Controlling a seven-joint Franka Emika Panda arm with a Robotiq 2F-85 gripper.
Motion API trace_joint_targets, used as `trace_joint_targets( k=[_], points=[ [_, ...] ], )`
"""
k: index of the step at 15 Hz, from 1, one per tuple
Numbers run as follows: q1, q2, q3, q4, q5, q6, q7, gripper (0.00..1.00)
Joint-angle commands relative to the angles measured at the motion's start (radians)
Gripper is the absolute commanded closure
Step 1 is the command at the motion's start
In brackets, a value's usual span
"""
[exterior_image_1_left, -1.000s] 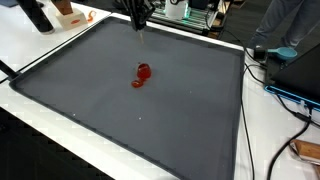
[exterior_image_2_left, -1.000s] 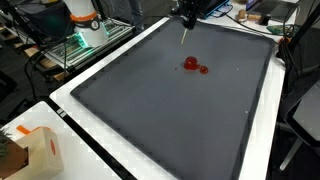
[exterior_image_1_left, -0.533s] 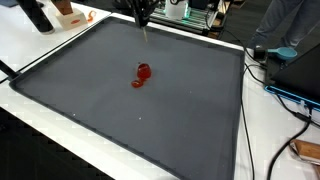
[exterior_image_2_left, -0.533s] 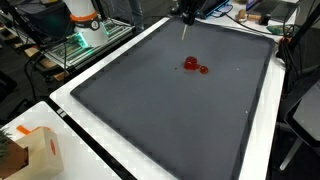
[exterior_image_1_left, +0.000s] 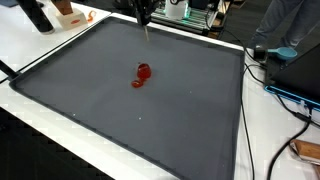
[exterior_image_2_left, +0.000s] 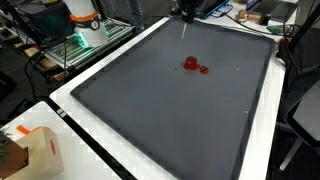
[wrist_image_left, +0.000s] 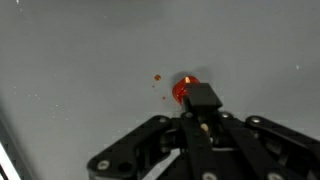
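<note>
Thin stick (exterior_image_1_left: 146, 31) first, since it is what the arm carries; the rest runs from big to small. The white table (exterior_image_1_left: 60, 45) bears a large grey mat (exterior_image_1_left: 200, 110) with a dark rim, which fills most of both exterior views. Over the mat's far edge hangs the end effector (exterior_image_1_left: 144, 17), clenched on the stick. The stick points straight down with its tip clear of the mat (the wrist view shows the grasp drawn in tight around a dark holder, so it looks firm). Near the mat's middle lies a small red blob (exterior_image_1_left: 143, 72), well apart from the stick's tip, with a smaller red bit (exterior_image_1_left: 136, 84) just beside it.

By my reading the step in hand is carrying: the stick is grasped and raised, touching nothing. A move toward the red blob would call for travel inward from the far rim, then a slow descent with the stick kept upright. Room is generous over the bare mat. The tight spots are the far rim, with clutter behind it, and the cables (exterior_image_1_left: 275, 95) beside one side edge.
</note>
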Motion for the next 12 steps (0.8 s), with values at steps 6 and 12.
trace_joint_targets(
  k=[6,12],
  points=[
    [-0.045,0.044,0.01,0.039,0.108,0.004,-0.105,0.97],
    [-0.084,0.091,0.01,0.055,0.211,0.015,-0.256,0.97]
  ],
)
